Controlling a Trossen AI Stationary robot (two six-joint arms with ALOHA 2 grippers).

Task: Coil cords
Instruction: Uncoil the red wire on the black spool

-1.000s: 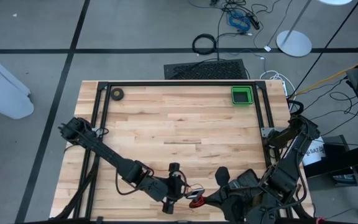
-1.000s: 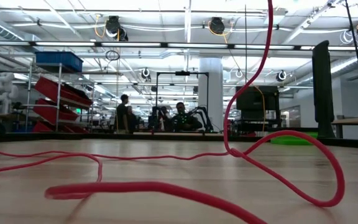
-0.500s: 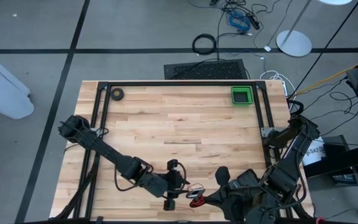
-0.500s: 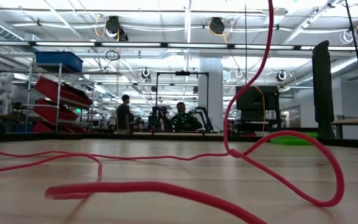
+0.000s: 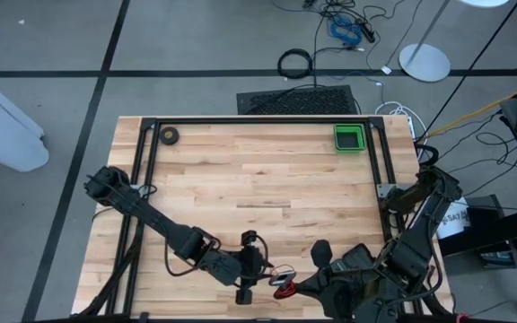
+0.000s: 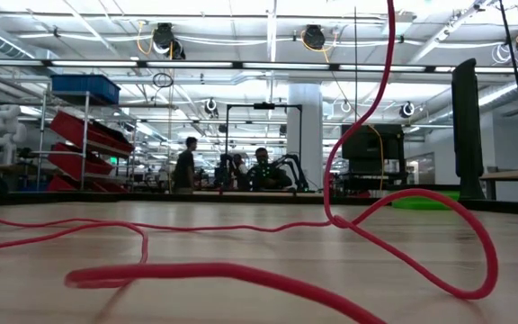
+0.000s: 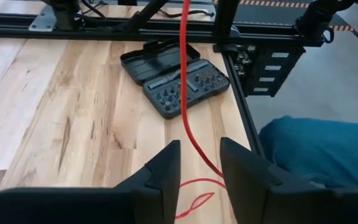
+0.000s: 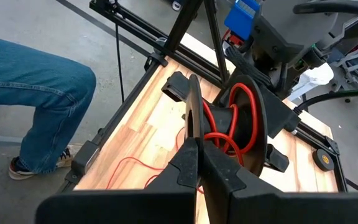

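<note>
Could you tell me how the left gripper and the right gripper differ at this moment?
The left gripper has its fingers apart, with the red cord running through the gap; the right gripper has its fingers pressed together. The left gripper's arm stretches in from the table's left side, while the right gripper's arm is folded by the near right corner. Both sit close together at the near edge.

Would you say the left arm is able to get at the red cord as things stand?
Probably yes: the left gripper is open and the red cord runs right between its jaws, with nothing visible in the way.
</note>
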